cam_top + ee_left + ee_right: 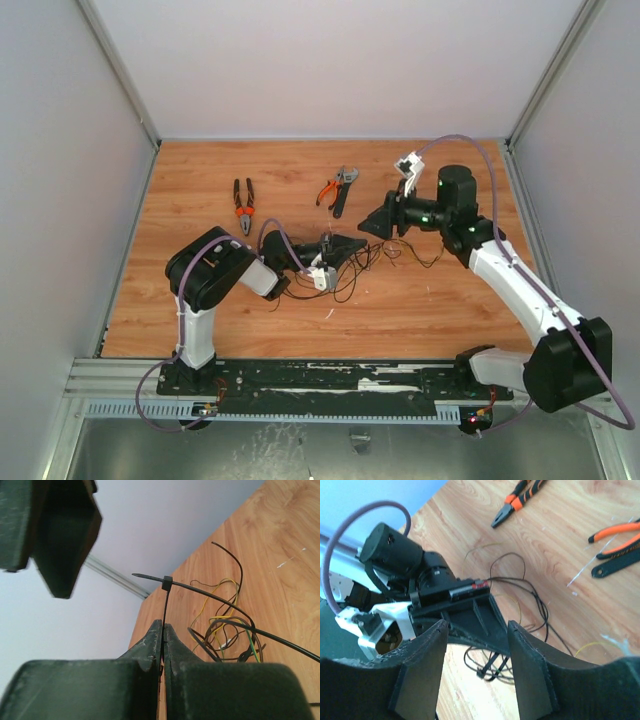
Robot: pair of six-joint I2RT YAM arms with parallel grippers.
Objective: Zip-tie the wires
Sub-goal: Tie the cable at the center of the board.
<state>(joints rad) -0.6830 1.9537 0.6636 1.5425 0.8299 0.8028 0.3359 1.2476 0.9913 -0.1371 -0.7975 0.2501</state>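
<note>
The wires (225, 635) lie in loose black, yellow and green loops on the wooden table (430, 300). The black zip tie (167, 582) is looped around them, its head up and its tail pointing left. My left gripper (163, 626) is shut on the zip tie's strip just below the head. From above, the left gripper (348, 244) sits over the wires (385, 258). My right gripper (475, 665) is open and holds nothing, just beyond the left one, with the zip tie (489, 669) and wires (535, 605) on the table below it. The right gripper (370, 226) faces the left.
Orange-handled pliers (243, 205) lie at the back left. A second pair of orange pliers and a black wrench (340, 188) lie at the back centre. Small white offcuts (328, 313) lie near the front. Walls enclose the table on three sides.
</note>
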